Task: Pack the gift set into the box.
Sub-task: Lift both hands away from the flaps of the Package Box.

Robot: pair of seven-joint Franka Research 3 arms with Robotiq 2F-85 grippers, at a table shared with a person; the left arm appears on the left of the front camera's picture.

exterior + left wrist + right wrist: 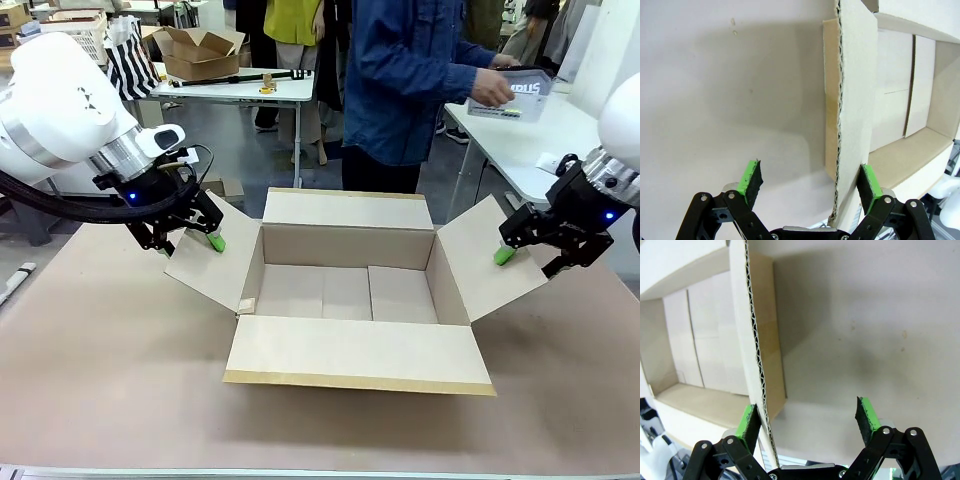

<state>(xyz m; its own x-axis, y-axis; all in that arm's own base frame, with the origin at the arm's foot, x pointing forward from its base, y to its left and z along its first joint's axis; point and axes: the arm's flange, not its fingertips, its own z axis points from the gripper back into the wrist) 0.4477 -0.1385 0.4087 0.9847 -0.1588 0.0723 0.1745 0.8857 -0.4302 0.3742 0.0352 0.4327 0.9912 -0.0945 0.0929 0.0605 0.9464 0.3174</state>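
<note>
I see the box [350, 290] open on the table [100, 380], all four flaps splayed. My left gripper [200, 235] straddles the left flap's edge; my right gripper [520, 252] sits at the right flap. Beyond them a person [410, 80] holds a package [515, 95].

A robotics lab or workshop: white work tables [235, 88] stand on a grey floor at the far side, one bearing a cardboard carton [203, 52], with people standing between them.
</note>
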